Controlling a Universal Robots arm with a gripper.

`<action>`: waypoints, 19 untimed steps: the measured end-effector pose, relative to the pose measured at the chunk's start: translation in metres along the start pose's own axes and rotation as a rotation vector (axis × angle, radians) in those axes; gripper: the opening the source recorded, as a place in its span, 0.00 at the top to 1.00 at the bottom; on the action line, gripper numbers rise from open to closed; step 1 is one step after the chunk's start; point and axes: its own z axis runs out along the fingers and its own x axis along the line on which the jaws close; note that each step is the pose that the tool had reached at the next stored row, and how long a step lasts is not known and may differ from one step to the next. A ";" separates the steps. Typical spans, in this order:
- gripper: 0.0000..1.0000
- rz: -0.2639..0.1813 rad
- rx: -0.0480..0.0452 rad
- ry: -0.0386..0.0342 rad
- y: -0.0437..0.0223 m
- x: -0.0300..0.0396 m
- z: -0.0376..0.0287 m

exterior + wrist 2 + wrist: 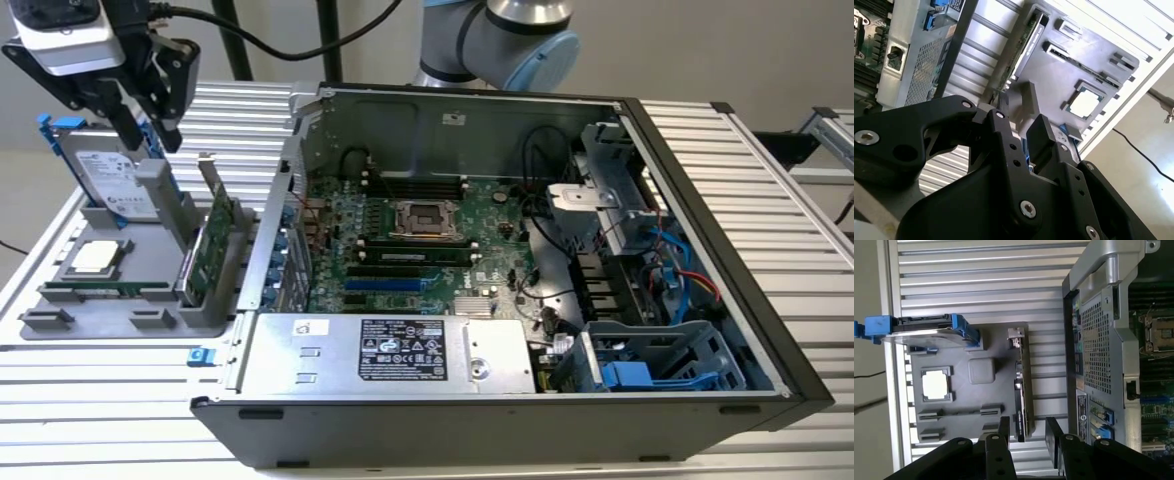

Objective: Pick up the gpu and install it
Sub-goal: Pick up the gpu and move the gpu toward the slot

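So the gpu stands on edge in the holder on the worktop, down below the jaws and lined up with the gap between them. To one side of it, same holder: CPU, with the hard drive farther from the jaws. On the other side, off the holder, is the computer case.

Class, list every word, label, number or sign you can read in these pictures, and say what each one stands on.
No text can be quoted; every print is too small or blurred.
Large power supply label: rows of print and symbols, too small to read.
Small power supply sticker: unreadable.
Hard drive label: blurred.
Case sticker: too small.
White marks along the gpu edge: blurred.
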 end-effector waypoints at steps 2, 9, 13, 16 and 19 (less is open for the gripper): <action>0.00 0.000 0.0000 0.0000 -0.0006 -0.0001 0.0005; 0.00 0.000 0.0001 0.0002 -0.0025 -0.0001 0.0024; 0.00 0.000 0.0001 0.0001 -0.0033 -0.0002 0.0041; 0.00 0.000 0.0000 0.0000 -0.0040 -0.0002 0.0053; 0.00 0.000 0.0000 0.0001 -0.0046 -0.0002 0.0067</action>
